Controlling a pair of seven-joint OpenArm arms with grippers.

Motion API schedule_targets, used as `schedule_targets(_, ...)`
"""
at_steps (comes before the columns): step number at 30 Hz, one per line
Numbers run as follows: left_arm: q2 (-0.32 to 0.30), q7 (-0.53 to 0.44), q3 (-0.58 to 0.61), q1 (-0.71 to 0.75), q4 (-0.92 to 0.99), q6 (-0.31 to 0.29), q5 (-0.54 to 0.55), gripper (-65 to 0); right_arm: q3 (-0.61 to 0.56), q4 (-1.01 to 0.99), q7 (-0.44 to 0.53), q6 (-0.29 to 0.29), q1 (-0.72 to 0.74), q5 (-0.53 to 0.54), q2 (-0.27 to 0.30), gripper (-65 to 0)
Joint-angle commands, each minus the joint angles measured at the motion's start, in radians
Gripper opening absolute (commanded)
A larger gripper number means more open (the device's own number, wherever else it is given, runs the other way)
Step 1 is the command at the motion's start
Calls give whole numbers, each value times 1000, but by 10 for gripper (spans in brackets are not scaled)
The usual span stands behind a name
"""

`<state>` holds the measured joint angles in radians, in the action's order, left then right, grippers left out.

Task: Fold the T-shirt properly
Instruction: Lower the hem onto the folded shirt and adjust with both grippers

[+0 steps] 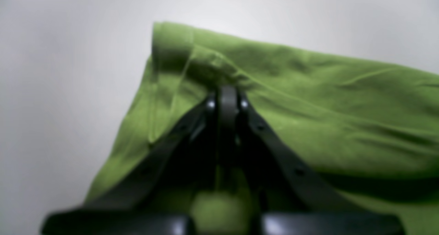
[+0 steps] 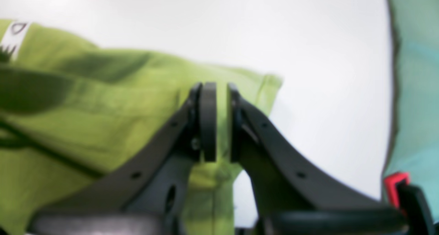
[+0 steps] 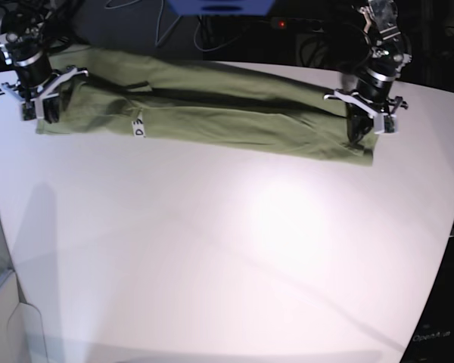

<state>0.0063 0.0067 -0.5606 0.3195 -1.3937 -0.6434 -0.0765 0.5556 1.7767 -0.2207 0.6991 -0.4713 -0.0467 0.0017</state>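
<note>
The green T-shirt (image 3: 212, 113) lies as one long, narrow folded strip across the far side of the white table (image 3: 227, 249), its pale tag (image 3: 138, 127) facing up near the left end. My left gripper (image 3: 356, 140) presses down at the strip's right end. In the left wrist view that gripper (image 1: 227, 94) is shut on a bunched fold of the T-shirt (image 1: 308, 101) close to a hemmed corner. My right gripper (image 3: 45, 115) stands at the strip's left end. In the right wrist view it (image 2: 222, 101) is shut on a layer of the T-shirt (image 2: 120, 101), with cloth showing between the pads.
A teal surface (image 2: 415, 91) and a red part (image 2: 396, 185) show at the right edge of the right wrist view. Dark equipment and cables (image 3: 212, 23) sit behind the table. A pale box (image 3: 7, 318) stands off the table's front left.
</note>
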Motion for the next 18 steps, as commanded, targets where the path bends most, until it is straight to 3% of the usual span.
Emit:
schedule_targets(1,-4,-14,-2,0,-16,-2,10,-642,-12,4,17,-1,-10,0,5,-612)
schedule_targets(14,-4,-14,-3,10,-16,-2,10,-642,-131,55,30,-1,-145,-14,10,-615)
schedule_targets(18,-4,-14,-3,7,-16,-2,10,-642,-139,79,125,-1,-209,-17,10,-614)
